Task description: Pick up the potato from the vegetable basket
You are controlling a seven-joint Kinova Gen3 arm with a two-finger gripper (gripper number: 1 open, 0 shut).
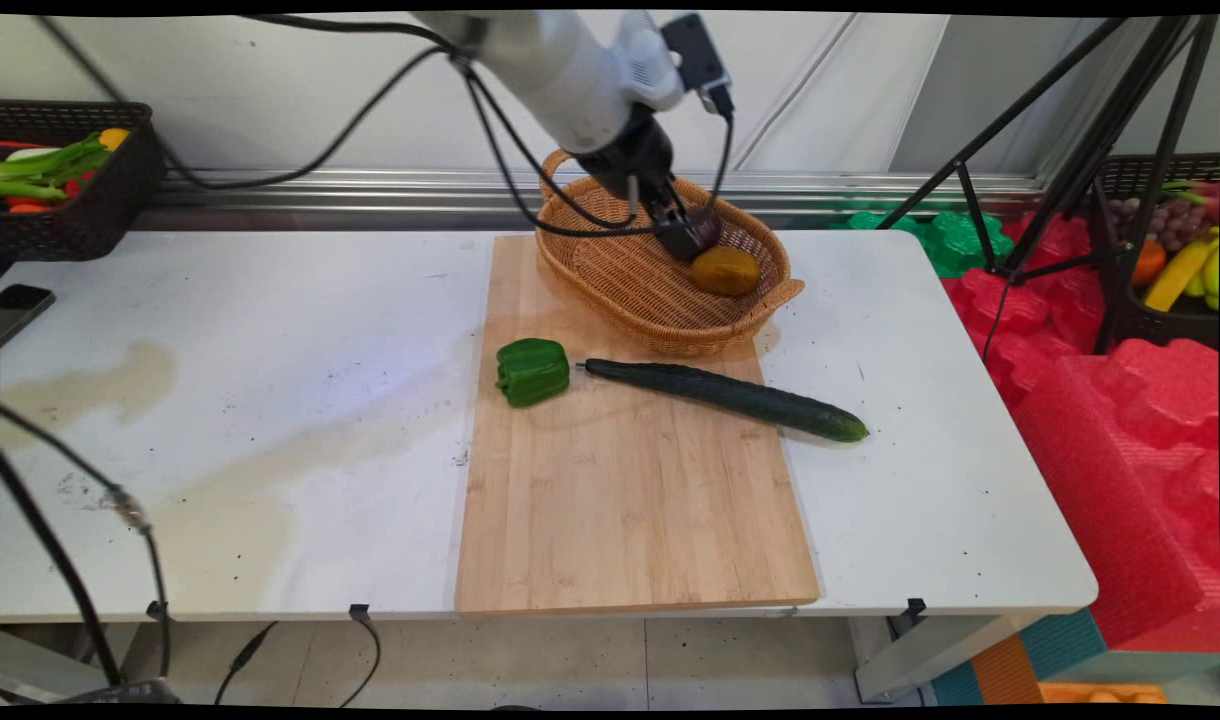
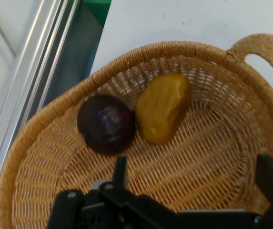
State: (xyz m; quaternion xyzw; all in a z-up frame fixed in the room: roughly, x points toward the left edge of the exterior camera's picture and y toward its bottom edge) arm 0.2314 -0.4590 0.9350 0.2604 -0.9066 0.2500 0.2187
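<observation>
— Where was the gripper at that moment?

— Above the wicker basket, at its far end. The jaws stood spread apart and empty, one finger low in the middle of the hand view, the other at the right edge.

— What lay nearest?

— A dark purple round fruit, perhaps a plum, just beyond the jaws and off toward their left finger, not between them. Touching it on the right lay a yellow-brown potato-like lump, its long axis running away from the hand.

— Anything crowding them?

— The basket wall curved close behind both. Outside, on the bamboo cutting board, a green bell pepper and a long cucumber lay well apart from the gripper; the cucumber's tip overhung onto the white counter.
</observation>
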